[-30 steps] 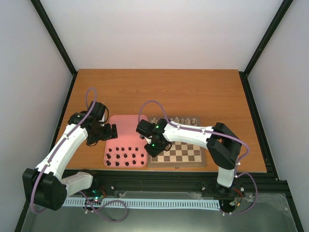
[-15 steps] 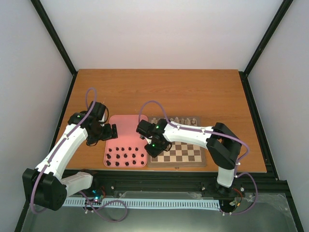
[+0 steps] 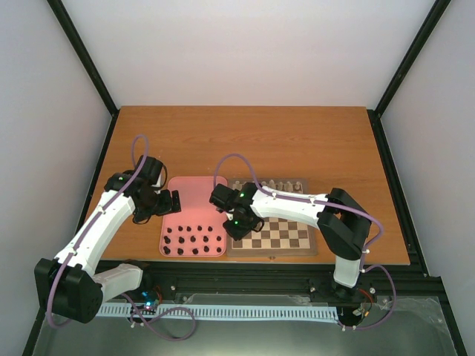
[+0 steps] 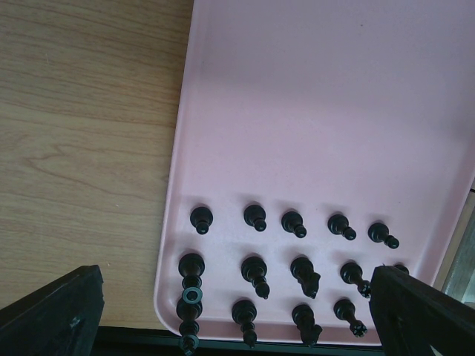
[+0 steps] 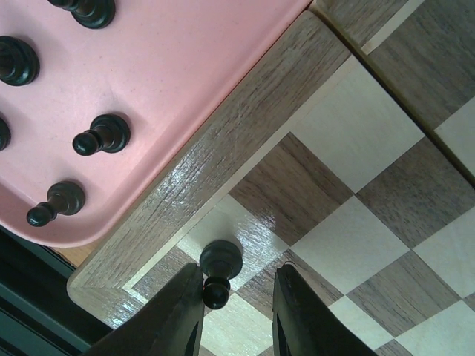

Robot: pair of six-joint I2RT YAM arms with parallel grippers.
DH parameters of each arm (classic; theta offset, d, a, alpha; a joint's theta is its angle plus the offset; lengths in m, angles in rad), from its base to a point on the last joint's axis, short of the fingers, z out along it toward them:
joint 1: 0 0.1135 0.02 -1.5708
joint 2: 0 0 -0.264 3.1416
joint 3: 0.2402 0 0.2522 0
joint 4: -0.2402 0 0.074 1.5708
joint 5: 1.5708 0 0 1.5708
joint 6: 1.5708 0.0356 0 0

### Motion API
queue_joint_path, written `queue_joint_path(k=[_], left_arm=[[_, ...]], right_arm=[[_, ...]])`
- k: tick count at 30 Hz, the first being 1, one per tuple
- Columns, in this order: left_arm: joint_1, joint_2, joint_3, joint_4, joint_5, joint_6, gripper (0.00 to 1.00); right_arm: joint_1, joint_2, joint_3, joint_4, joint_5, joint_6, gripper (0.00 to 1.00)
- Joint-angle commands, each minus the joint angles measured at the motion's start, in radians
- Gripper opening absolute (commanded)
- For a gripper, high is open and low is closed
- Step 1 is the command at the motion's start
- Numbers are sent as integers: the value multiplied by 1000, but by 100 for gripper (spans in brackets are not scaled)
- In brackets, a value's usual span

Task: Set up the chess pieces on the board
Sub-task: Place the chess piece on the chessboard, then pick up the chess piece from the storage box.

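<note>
Wooden table (image 3: 297, 141) under both arms, and in the overhead view neither arm has shifted over the last second. Any change is down at the jaws.

On the left, my left gripper (image 4: 237, 308) hangs over the left side of the pink tray (image 4: 312, 111). Its jaws are wide apart with nothing between them. Toward the near end the dark pieces (image 4: 297, 271) stand in rows, waiting to be moved.

Moving right, the right gripper (image 5: 236, 304) sits low over the near left corner of the board (image 5: 223, 141). A dark pawn (image 5: 220, 261) stands upright on a light square in the leftmost column, one in from the near corner as far as I can read it. The jaws straddle it, parted, with a sliver of board showing only on the right, so they aren't gripping it. I judge that this pawn has just been let go.

The cream pieces (image 3: 274, 185) line the far edge of the board. So the dark side has barely begun, and most of its pieces are still on the tray. Lifting straight up should clear the pawn without tipping it.
</note>
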Motion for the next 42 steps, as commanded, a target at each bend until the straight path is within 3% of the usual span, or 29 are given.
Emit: queue_joint_path(k=[1,16,21,28,37,42], left_arm=[[5,-1,19,17,3,-5,100],[5,17,23,23,4,-11,100],[5,29,29,25,4,-8,100],[5,42,43,26,3,-10,100],[15,34,55,14,-14,-30,100],[111,6,43,12,46,-21,100]], right_arm=[[-2,8,13,0,23,-4,28],[-2,3,14,29,-3,-47,30],[-2,-22,16,33,-4,-56,42],[-2,-26,126,0,-43,-109,49],[-1,119,302,-11,-106,-154,47],[-2,191,346,-5,-132,-165,46]])
